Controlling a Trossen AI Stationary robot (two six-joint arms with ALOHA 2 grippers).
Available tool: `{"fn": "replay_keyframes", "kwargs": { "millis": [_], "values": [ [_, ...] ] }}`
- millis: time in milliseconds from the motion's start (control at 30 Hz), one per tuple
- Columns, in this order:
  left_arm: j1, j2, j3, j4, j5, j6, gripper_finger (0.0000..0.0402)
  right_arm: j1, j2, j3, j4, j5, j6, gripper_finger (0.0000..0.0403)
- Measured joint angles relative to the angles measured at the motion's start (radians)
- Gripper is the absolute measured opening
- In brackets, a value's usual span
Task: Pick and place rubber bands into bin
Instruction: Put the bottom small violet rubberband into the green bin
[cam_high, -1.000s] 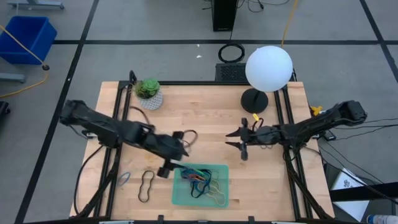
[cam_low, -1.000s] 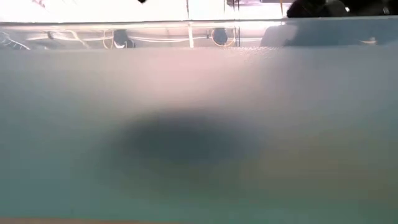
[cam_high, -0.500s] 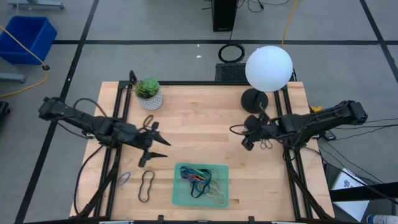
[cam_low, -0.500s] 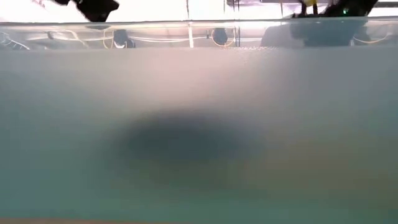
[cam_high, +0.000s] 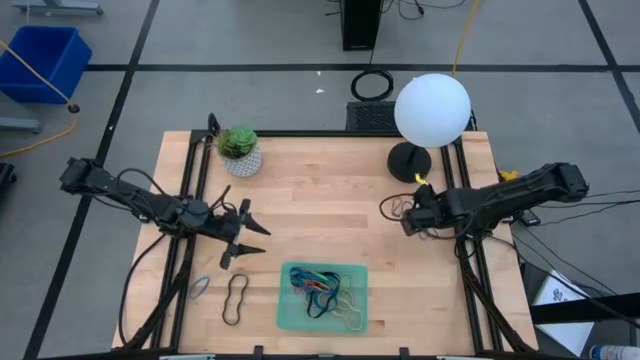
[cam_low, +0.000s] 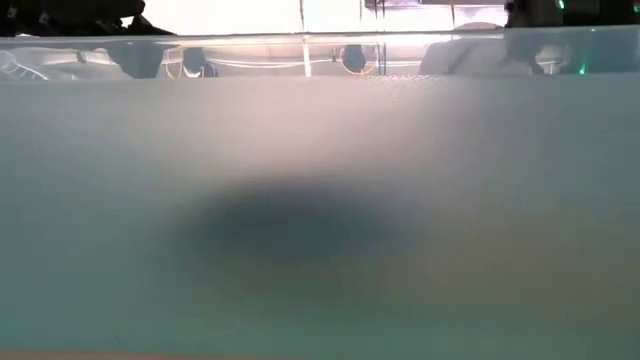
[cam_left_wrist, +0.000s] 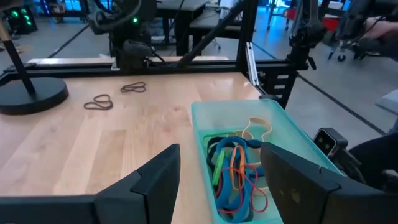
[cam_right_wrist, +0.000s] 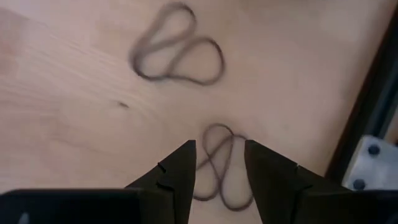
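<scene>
Near the table's right edge the right gripper hung low over the wood, its fingers narrowly apart and straddling a dark rubber band, with nothing pinched; a second band lay just beyond. Over the left half, the left gripper was spread wide and empty, beside the green bin, which held a colourful tangle of bands.

low view all blur behind bin wall, table & bands hidden
</scene>
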Motion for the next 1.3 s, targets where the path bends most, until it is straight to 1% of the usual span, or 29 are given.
{"fn": "replay_keyframes", "kwargs": {
  "millis": [133,200,367,533,933,1133,1300],
  "values": [
    [0.000,0.000,0.000,0.006,-0.002,0.000,0.0228,0.000,0.003,-0.089,0.047,-0.028,0.046,0.0132],
    [0.000,0.000,0.000,0.012,-0.002,0.003,0.0228,0.000,0.002,-0.133,0.105,-0.041,0.054,0.0132],
    [0.000,0.000,0.000,0.018,-0.002,0.003,0.0228,0.000,0.002,-0.239,0.248,-0.123,0.050,0.0132],
    [0.000,0.000,0.000,0.019,0.001,0.003,0.0228,0.000,-0.001,-0.308,0.322,-0.124,0.061,0.0132],
    [0.000,0.000,0.000,0.017,0.002,0.004,0.0228,0.000,-0.017,-0.322,0.333,-0.125,-0.014,0.0132],
    [0.000,0.000,0.000,0.018,0.002,0.004,0.0228,0.000,-0.020,-0.323,0.334,-0.128,-0.009,0.0132],
    [0.000,0.000,0.000,0.017,0.002,0.005,0.0228,0.000,-0.020,-0.323,0.334,-0.129,0.035,0.0125]
  ]
}}
